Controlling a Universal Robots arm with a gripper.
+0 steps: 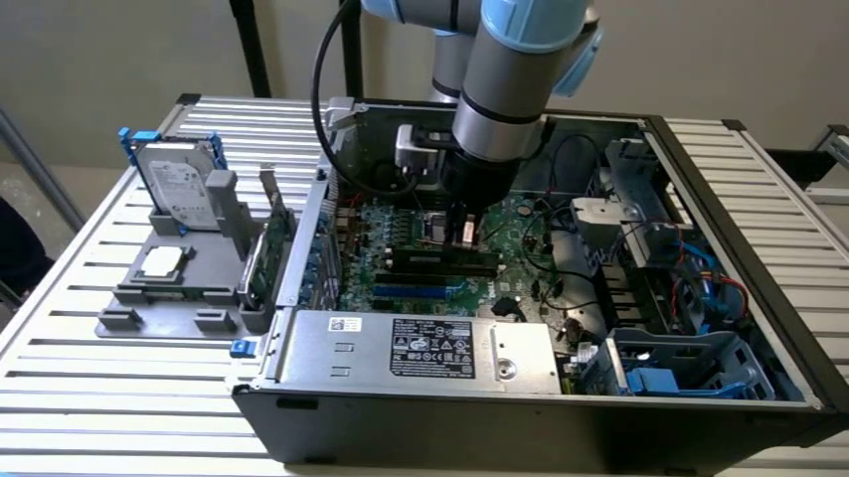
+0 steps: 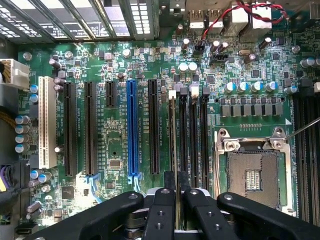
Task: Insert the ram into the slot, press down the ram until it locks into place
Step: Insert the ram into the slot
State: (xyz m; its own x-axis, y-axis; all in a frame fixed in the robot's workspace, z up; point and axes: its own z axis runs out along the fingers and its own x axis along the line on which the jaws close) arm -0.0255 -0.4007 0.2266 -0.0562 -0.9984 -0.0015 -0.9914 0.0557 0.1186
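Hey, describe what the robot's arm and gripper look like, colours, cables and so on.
The arm is a silver-grey tube with light blue joint caps and a black wrist section. A black cable loops beside it. The gripper is matte black, with two slim fingers on curved linkage bars dotted with round silver screw heads.

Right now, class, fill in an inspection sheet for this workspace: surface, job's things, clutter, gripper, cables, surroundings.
Surface: slatted metal table under an open PC case.
Job's things: ram edge-on in the gripper, in line with the outermost of four black slots; seating unclear.
Clutter: grey tray with hard drive.
Gripper: shut on ram, low over the motherboard.
Cables: red-black pair in the case; black cable along the arm.
Surroundings: plain wall.
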